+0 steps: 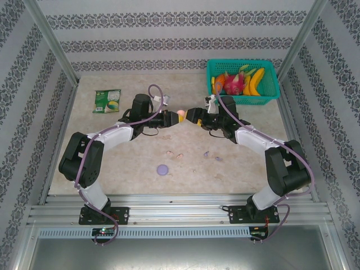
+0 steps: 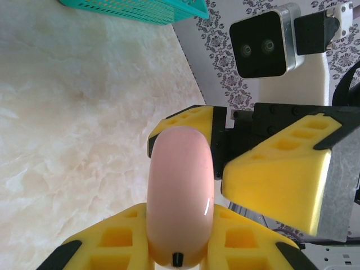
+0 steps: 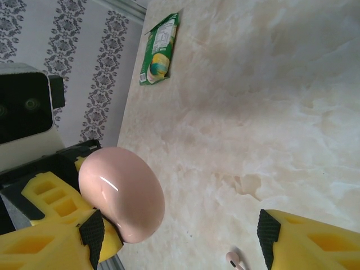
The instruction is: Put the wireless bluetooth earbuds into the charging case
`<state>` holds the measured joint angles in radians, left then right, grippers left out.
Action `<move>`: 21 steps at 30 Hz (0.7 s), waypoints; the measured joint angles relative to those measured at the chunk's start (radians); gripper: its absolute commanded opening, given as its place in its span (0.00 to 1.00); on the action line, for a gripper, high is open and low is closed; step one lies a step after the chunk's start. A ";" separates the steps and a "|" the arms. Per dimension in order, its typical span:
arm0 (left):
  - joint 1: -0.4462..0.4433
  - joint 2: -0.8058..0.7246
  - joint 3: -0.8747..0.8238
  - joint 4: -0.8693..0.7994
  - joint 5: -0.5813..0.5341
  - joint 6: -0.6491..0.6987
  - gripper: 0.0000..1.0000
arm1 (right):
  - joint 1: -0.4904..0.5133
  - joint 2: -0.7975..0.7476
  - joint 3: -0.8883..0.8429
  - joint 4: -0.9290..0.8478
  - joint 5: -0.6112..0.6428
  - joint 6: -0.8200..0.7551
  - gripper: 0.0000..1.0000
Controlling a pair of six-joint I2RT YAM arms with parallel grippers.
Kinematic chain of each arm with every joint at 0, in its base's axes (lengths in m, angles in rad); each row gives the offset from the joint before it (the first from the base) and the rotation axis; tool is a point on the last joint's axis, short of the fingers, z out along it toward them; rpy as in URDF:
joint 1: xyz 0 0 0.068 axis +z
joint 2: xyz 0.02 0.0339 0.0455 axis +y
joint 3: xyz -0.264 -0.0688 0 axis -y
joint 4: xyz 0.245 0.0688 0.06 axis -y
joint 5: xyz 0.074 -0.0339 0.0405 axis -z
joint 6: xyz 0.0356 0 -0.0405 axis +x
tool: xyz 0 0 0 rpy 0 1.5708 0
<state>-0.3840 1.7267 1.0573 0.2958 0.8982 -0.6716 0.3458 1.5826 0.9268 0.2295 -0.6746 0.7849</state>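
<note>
Pink charging case (image 2: 180, 191) pinched edgewise in left hand (image 1: 172, 118), held mid-air before spread right hand (image 1: 195, 116), presumably for opening; earbuds (image 1: 180, 156) lying loose on counter (image 1: 236, 180) below, not yet inserted.

We see a pale, marble-patterned surface (image 1: 112, 163) closed in at the back and both sides by walls (image 1: 169, 45) papered white with grey bands of damask ornament. Aluminium posts (image 1: 52, 42) rise at the back corners, and a ribbed metal rail (image 1: 180, 214) edges the near side. The light falls evenly.
</note>
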 measured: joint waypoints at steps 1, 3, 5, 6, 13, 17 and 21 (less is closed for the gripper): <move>0.000 0.000 0.001 -0.001 0.000 0.000 0.00 | 0.004 0.000 0.000 0.000 0.000 0.000 0.73; 0.000 0.000 0.002 -0.001 0.001 0.000 0.00 | 0.004 0.000 0.000 0.000 0.000 -0.001 0.72; 0.000 0.000 0.004 -0.002 0.005 0.001 0.00 | 0.004 0.000 0.000 0.000 0.000 -0.003 0.71; 0.000 0.000 0.004 -0.002 0.008 0.002 0.00 | 0.004 0.000 0.000 0.000 0.001 -0.003 0.71; 0.000 0.000 0.006 -0.006 0.014 0.003 0.00 | -0.011 0.024 0.000 0.016 0.004 -0.001 0.68; 0.000 -0.001 0.006 -0.008 0.019 0.003 0.00 | -0.024 0.052 0.000 0.018 0.021 0.004 0.68; 0.000 -0.008 0.006 -0.008 0.031 0.003 0.00 | -0.030 0.073 -0.003 0.018 0.034 0.009 0.67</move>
<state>-0.3840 1.7191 1.0637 0.2878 0.9287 -0.6685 0.3157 1.6554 0.9241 0.2474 -0.6403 0.7940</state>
